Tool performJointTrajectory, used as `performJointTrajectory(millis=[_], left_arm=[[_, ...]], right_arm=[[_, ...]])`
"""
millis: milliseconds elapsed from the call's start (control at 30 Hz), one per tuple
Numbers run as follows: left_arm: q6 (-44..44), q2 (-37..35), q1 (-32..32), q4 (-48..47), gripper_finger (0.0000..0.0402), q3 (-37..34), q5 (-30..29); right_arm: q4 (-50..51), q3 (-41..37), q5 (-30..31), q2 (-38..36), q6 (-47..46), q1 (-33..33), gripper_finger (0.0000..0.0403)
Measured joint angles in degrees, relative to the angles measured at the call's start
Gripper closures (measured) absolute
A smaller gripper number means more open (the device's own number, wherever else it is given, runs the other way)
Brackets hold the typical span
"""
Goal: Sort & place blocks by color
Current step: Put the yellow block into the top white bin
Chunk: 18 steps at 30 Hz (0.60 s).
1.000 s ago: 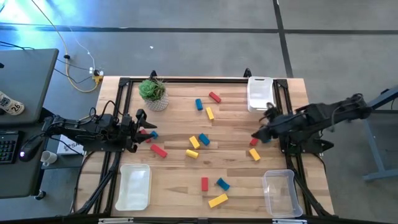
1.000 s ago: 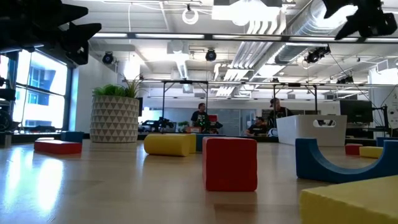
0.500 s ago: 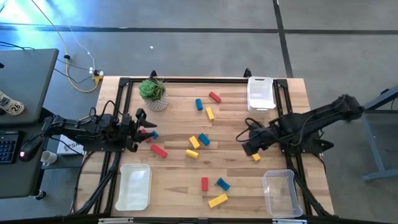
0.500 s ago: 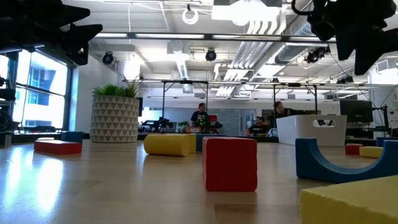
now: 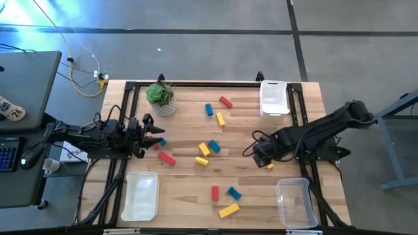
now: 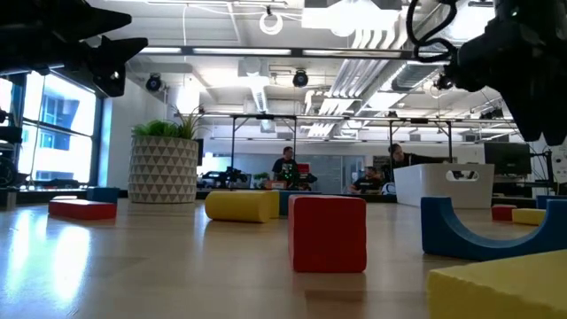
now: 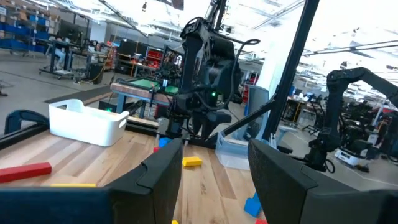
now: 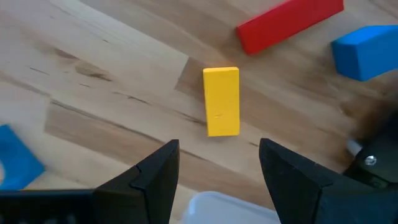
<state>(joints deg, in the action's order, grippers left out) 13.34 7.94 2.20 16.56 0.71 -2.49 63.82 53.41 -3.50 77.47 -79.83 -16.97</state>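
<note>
Right claw [image 8: 217, 168] open above yellow block [image 8: 221, 101]; left claw [image 7: 214, 168] open, idle. Block looks light, rigid, smooth; pinch across narrow sides.

No lettering reads clearly; a desk tag [image 5: 11, 111] perhaps shows "25".

Wooden table [image 5: 241, 130], dark-framed, carrying scattered red, blue and yellow blocks [image 5: 213, 149]. Potted plant [image 5: 160, 98] sitting at one corner, white trays [image 5: 273, 98] [image 5: 141, 196] and clear tray [image 5: 292, 202] resting near the others.
</note>
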Motion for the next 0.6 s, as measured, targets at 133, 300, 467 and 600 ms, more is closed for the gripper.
performJointTrajectory(millis=[133,300,467,600], left_arm=[[0.0,0.0,0.0,0.02,0.0232,0.0,-0.3],[0.0,0.0,0.0,0.02,0.0232,0.02,-0.3],[0.0,0.0,0.0,0.02,0.0232,0.0,-0.3],[0.0,0.0,0.0,0.01,0.0232,0.0,-0.3]], right_arm=[[-0.22,-0.01,-0.09,2.69,2.63,0.0,0.0197],[-1.09,-0.02,-0.86,6.06,7.11,0.0,0.0197],[-1.94,-0.02,-1.04,8.85,11.01,0.0,0.0197],[-3.13,-0.02,-1.04,10.47,14.32,0.0,0.0197]])
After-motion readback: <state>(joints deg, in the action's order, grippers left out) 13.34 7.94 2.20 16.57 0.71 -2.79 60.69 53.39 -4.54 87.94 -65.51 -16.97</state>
